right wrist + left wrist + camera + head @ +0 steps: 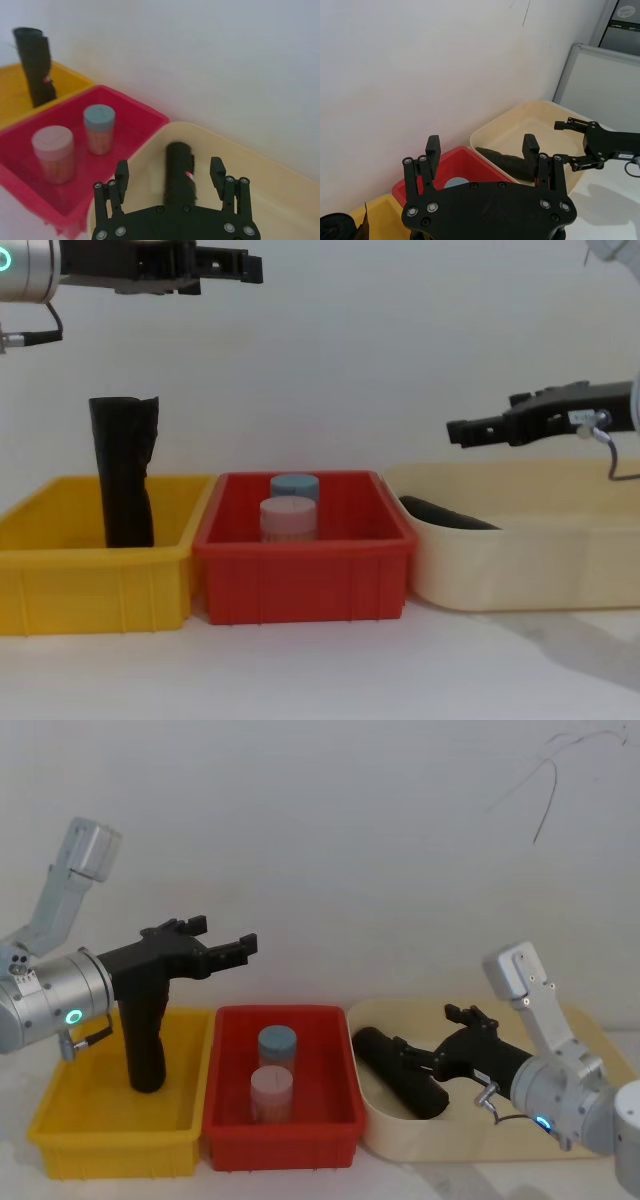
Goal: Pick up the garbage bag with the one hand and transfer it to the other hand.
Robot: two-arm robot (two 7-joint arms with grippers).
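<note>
Cream tub (pixel 480 1150): garbage bag (pixel 400 1076) (lying); red bin (pixel 280 1135): jars (pixel 271 1092).

Soft, even light is being spread.
A faint shadow is being cast on the table (pixel 300 670) beside the cream tray (pixel 500 575); the white wall (pixel 350 840) is being lit brightly.

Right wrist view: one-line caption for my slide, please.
Open right gripper hovers over the garbage bag lying in the cream tub.

Three containers: yellow bin (pixel 110 1155), red bin (pixel 280 1145), cream tray (pixel 450 1140). Two rolls: the garbage bag (pixel 400 1080), a ragged roll (pixel 145 1040). Two jars: blue jar (pixel 277 1048), pink jar (pixel 271 1095).
</note>
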